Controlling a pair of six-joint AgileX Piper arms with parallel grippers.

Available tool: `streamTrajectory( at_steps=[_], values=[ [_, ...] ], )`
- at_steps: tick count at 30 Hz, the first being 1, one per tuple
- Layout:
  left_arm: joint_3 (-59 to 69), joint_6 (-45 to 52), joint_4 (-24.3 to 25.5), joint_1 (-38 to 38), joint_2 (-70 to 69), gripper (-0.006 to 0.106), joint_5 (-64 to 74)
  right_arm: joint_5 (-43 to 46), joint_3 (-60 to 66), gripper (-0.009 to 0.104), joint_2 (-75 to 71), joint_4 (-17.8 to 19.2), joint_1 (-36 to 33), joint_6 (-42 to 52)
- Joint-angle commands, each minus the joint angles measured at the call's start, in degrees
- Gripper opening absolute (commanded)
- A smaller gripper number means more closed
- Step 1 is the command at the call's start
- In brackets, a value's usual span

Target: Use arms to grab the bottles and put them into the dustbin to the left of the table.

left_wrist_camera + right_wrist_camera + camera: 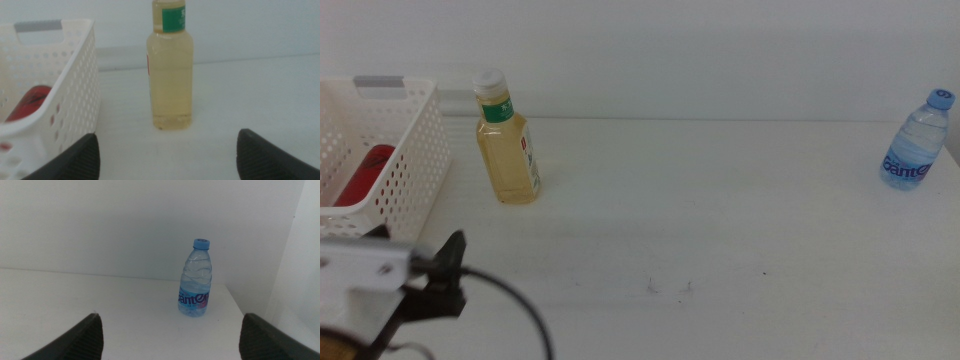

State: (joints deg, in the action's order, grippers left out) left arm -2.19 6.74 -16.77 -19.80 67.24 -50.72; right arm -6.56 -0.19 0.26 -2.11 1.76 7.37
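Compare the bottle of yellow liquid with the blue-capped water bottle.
The yellow bottle holds yellow liquid under a white cap with a green neck label; the water bottle is clear with a blue cap and blue label. The yellow bottle stands right beside the white basket at the table's left; the water bottle stands alone near the far right edge. Both are upright, capped, and untouched by either arm.
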Motion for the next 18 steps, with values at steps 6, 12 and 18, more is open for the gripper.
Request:
streamTrajectory(
  at_steps=[6, 12, 18],
  values=[
    [-10.84, -4.67, 0.46, -0.25, 19.37, 0.094, -10.56, 0.41, 0.19, 0.091, -0.26, 0.45, 0.42, 0.17],
    [-19.63, -5.71, 1.72, 0.02, 29.22, 0.094, -9.93, 0.41, 0.19, 0.091, -0.26, 0.45, 0.42, 0.17],
    [-26.5, -6.74, 8.26, 3.55, 35.99, 0.094, -8.02, 0.41, 0.19, 0.091, -0.26, 0.45, 0.42, 0.17]
  ],
)
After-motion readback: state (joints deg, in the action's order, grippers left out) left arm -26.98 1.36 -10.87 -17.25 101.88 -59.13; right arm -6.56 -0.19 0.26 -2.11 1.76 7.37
